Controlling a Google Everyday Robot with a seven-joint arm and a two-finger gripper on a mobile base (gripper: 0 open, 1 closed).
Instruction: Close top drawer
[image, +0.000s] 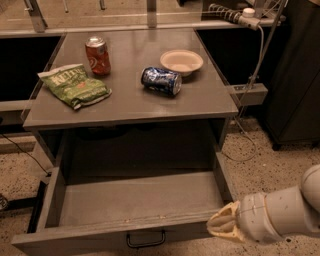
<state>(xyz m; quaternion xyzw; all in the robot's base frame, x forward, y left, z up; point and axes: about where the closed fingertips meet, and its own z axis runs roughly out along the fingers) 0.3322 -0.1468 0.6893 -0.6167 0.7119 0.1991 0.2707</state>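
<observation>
The top drawer (135, 200) is pulled fully out from under the grey cabinet top (210, 100). It is wide, shallow, grey and holds nothing. Its flat front runs along the bottom of the view with a small black wire pull (145, 239) at centre. My gripper (216, 226), cream-coloured on a white arm, comes in from the lower right. Its tip lies against the right end of the drawer front, close to the front right corner.
On the cabinet top are a red soda can (97, 55) standing upright, a green chip bag (75, 85), a blue can (161, 81) on its side and a cream bowl (181, 61). A power strip (235, 15) and cable hang at the right. The floor is speckled.
</observation>
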